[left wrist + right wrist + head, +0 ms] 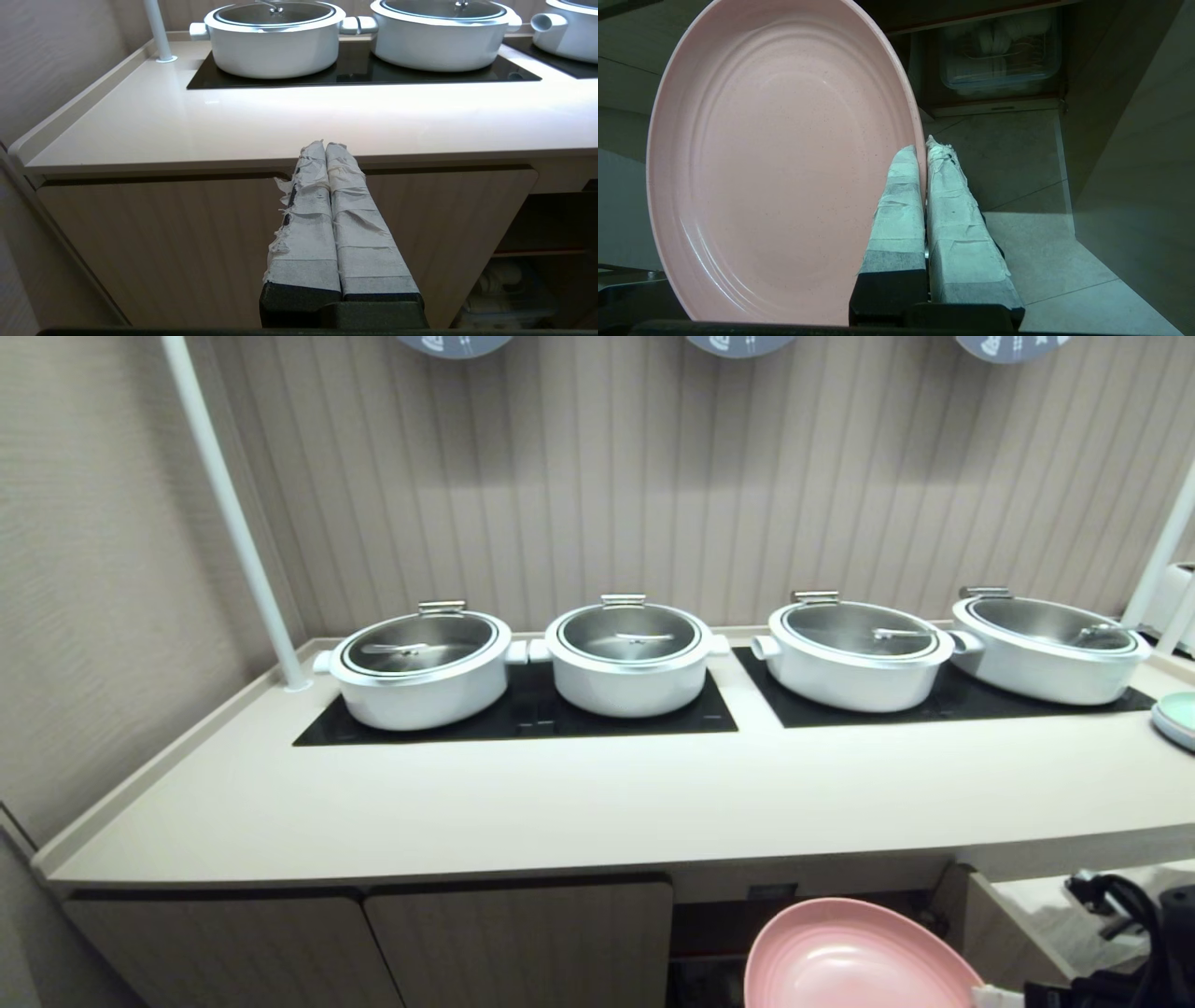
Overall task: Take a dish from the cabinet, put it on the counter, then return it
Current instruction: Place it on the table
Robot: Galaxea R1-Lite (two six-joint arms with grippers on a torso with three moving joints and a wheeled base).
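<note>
The pink dish hangs tilted below the counter's front edge, in front of the open cabinet. My right gripper is shut on the dish, its rim pinched between the taped fingers; in the head view only a fingertip shows at the plate's lower right. The cream counter stretches above it. My left gripper is shut on nothing and hangs before a closed door, just under the counter edge.
Several white lidded pots sit on black hob panels at the counter's back. Pale blue-green plates lie at its right end. A white pole rises at the back left. A clear container sits inside the cabinet.
</note>
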